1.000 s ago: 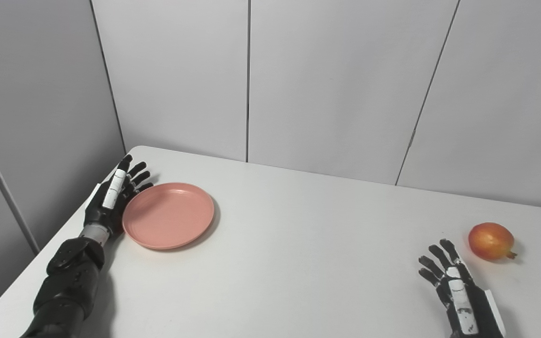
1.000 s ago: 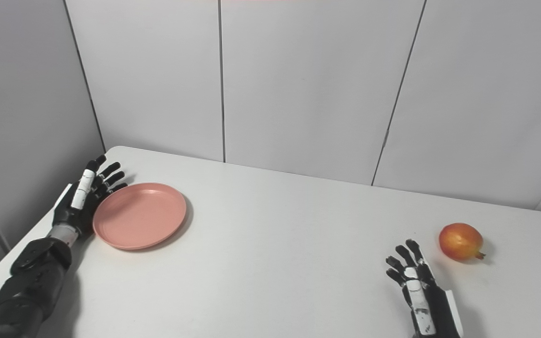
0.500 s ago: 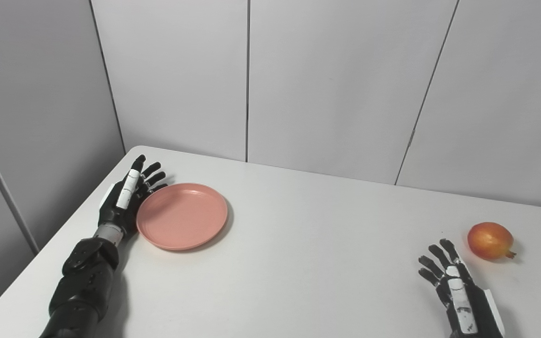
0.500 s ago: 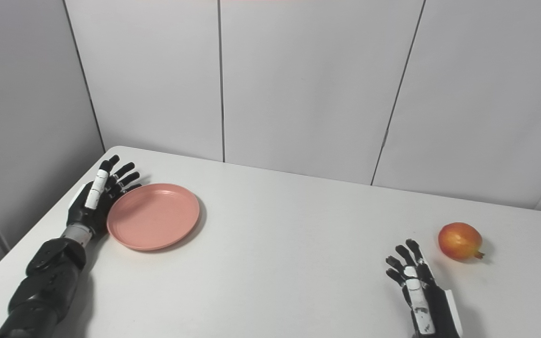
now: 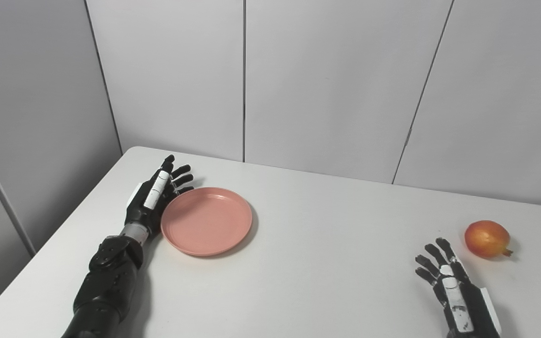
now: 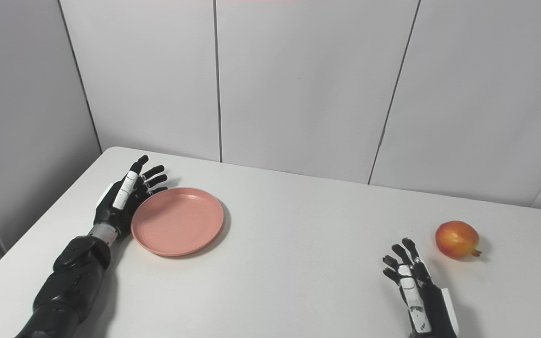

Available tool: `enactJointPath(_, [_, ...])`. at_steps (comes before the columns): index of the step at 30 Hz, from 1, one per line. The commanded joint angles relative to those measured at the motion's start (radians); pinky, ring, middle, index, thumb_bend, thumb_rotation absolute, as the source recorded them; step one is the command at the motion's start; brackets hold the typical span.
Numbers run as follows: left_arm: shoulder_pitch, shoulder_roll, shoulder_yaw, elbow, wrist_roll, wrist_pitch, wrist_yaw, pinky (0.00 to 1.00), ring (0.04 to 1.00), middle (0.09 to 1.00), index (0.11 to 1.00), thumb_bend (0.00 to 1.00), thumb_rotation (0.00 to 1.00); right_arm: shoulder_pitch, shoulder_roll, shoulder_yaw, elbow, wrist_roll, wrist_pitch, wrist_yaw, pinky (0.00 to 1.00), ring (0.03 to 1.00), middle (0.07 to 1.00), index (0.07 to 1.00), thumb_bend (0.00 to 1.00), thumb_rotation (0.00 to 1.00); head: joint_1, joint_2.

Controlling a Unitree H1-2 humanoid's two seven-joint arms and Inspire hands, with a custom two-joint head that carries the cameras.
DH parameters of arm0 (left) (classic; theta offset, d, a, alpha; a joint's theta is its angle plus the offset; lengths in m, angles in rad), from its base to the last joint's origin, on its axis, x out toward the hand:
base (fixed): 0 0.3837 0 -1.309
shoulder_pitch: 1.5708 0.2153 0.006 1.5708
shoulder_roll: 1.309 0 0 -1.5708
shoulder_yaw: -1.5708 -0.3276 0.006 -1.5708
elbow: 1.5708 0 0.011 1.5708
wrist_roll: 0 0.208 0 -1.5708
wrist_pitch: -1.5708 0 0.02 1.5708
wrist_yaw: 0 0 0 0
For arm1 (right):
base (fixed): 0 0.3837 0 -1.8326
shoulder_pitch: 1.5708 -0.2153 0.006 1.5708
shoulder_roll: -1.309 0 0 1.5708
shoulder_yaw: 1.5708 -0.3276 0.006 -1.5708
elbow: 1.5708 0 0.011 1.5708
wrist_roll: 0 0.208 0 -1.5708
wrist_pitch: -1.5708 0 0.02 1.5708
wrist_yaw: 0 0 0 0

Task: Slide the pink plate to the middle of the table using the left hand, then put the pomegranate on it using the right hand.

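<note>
Pushing sideways was the step in hand. In the left eye view the left hand (image 5: 154,204) stood on edge against the left rim of the plate (image 5: 206,220), fingers straight and a little apart, holding nothing. The plate lay flat on the table (image 5: 308,263), left of the middle, with bare tabletop to its right. To push well, the palm would best stay low and square behind the rim, so that the plate slid straight and did not spin away or ride up on the fingers. A slow, even push would likely let it stop where wanted.

In the right eye view the right hand (image 6: 413,288) waited near the front edge, fingers spread and empty, resting or hovering just above the surface; which, I could not tell. The pomegranate (image 6: 457,239) sat on the table just beyond it and to the right, apart from the fingers, its small crown pointing right. Being round, it might roll if nudged, so that hand was best kept off it until the plate was in place.
</note>
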Motion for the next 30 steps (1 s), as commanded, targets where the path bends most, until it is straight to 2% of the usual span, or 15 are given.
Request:
enactJointPath(1, [-0.034,-0.016,-0.009,-0.004,0.008,0.026,0.009,0.72,0.816,0.831,0.950,0.89,0.70,0.032,0.018,0.011,0.024,0.005,0.020,0.003,0.83,0.834,0.898,0.927,0.82,0.82,0.001,0.000])
enactJointPath(13, [-0.034,-0.056,-0.046,-0.014,0.033,0.053,0.040,0.73,0.818,0.839,0.954,0.91,0.71,0.032,0.017,0.018,0.016,-0.007,0.021,0.002,0.83,0.834,0.899,0.932,0.79,0.83,-0.006,0.012])
enactJointPath(20, [-0.032,-0.075,-0.057,-0.009,0.048,0.051,0.044,0.73,0.809,0.796,0.959,0.92,0.70,0.032,0.021,0.021,0.009,-0.010,0.027,0.000,0.82,0.829,0.902,0.928,0.78,0.83,-0.012,0.021])
enactJointPath(30, [-0.032,-0.096,-0.060,0.004,0.056,0.040,0.049,0.71,0.813,0.848,0.960,0.92,0.70,0.026,0.024,0.025,0.010,-0.014,0.022,-0.001,0.82,0.827,0.898,0.930,0.76,0.83,-0.024,0.028])
